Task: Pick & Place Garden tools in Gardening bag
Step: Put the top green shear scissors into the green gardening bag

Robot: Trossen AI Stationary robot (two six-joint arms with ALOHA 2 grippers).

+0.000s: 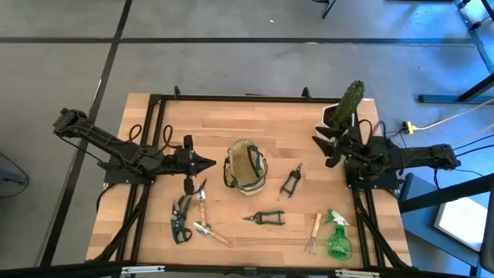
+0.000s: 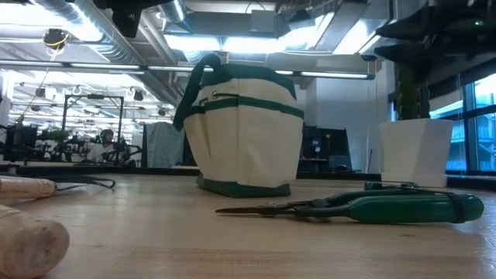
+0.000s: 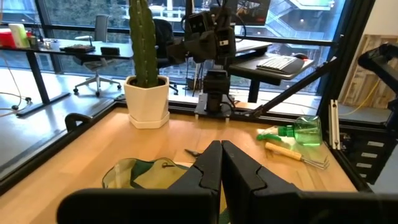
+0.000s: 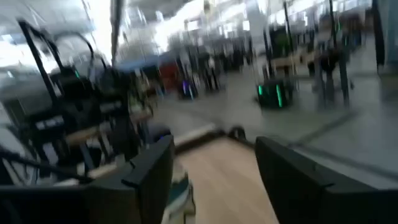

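The gardening bag (image 1: pixel 246 166) stands upright near the middle of the table (image 1: pixel 262 116), its mouth open and nothing seen gripped by either arm. The left end effector (image 1: pixel 210 163) hangs just beside the bag on the left-edge side, its fingers (image 3: pixel 214 165) pressed together and empty. The right end effector (image 1: pixel 318 144) sits near the right edge, close to the cactus in a white pot (image 1: pixel 345 106) at the far right corner; its fingers (image 4: pixel 155 165) stand well apart with nothing between them.

The garden tools lie on the table outside the bag: black pruners (image 1: pixel 291 181) just right of the bag, green-handled shears (image 1: pixel 266 218) toward the near edge, a hand fork (image 1: pixel 312 234) and green spray bottle (image 1: pixel 337 235) by the near right corner, and a trowel (image 1: pixel 207 228) with more green-handled pruners (image 1: pixel 180 220) toward the near left corner
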